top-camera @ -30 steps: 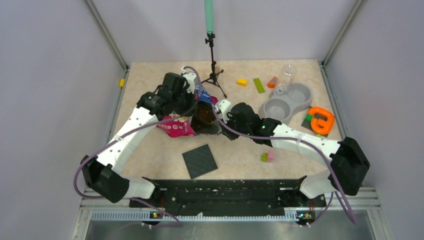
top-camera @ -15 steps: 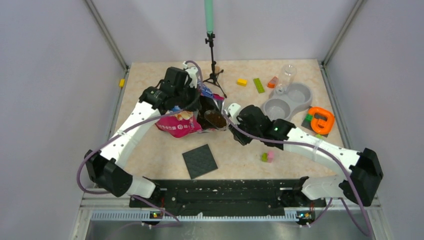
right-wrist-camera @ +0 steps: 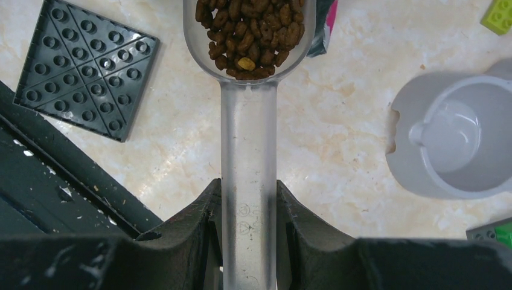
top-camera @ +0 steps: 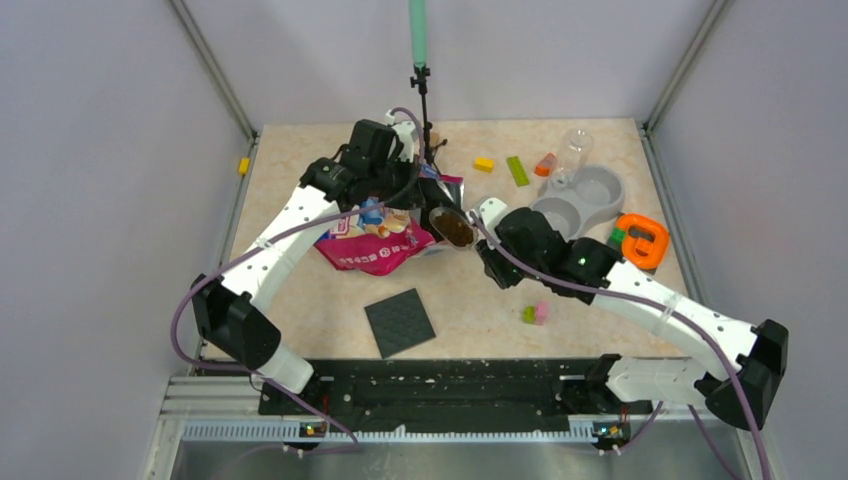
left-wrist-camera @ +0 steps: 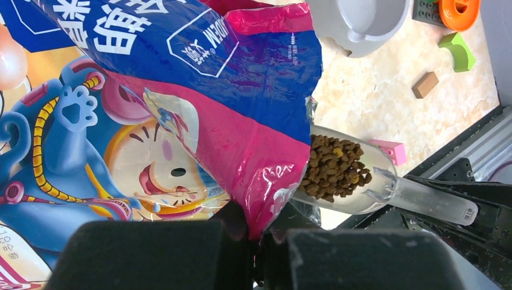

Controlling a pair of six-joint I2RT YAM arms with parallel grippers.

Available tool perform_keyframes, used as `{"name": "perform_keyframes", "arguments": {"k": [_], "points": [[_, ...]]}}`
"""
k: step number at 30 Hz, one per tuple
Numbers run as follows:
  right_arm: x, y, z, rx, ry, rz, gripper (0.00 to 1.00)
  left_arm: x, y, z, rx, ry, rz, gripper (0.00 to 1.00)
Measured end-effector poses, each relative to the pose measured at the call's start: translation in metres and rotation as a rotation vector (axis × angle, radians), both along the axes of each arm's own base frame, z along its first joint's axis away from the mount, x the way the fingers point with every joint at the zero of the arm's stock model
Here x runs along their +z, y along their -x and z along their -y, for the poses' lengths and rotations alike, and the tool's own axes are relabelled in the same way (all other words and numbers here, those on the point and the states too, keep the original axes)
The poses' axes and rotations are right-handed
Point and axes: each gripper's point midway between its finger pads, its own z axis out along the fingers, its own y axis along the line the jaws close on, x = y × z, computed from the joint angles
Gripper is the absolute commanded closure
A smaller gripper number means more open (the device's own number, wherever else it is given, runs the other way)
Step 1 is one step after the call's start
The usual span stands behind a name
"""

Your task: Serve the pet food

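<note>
- right gripper [right-wrist-camera: 249, 208] is clamped tight on the handle of the clear scoop [right-wrist-camera: 249, 121]
- scoop's loaded with pet food [right-wrist-camera: 250, 27], right at the mouth of the bag [left-wrist-camera: 181, 90]
- left gripper [left-wrist-camera: 261, 244] looks pinched onto the bag's pink edge, cramped view though
- grey double bowl [top-camera: 571, 205] sits nearby, apart from the scoop

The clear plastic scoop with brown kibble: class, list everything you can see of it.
The clear plastic scoop is cloudy and see-through, with a rounded bowl and a long straight handle. The bowl is filled with small dark brown kibble pellets. The right gripper clamps the handle from both sides, holding it about level. Its front edge sits at the mouth of the glossy pink-and-blue cartoon-printed bag.
</note>
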Motion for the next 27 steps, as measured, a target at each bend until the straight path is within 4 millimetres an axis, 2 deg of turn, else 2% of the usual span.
{"name": "perform_keyframes", "arguments": {"k": [6, 14, 18, 27], "points": [[0.007, 0.007, 0.017, -0.055, 0.004, -0.006, 1.00, 0.000, 0.001, 0.000, -0.002, 0.000, -0.003, 1.00], [0.025, 0.014, 0.040, -0.149, -0.029, 0.024, 1.00, -0.001, 0.000, -0.001, -0.003, -0.017, 0.009, 1.00], [0.024, 0.013, 0.053, -0.212, -0.019, 0.011, 1.00, -0.003, 0.000, -0.001, -0.002, -0.017, 0.008, 1.00], [0.013, -0.008, 0.118, -0.490, 0.022, -0.058, 1.00, -0.005, 0.000, -0.001, 0.004, -0.015, 0.019, 1.00]]}}
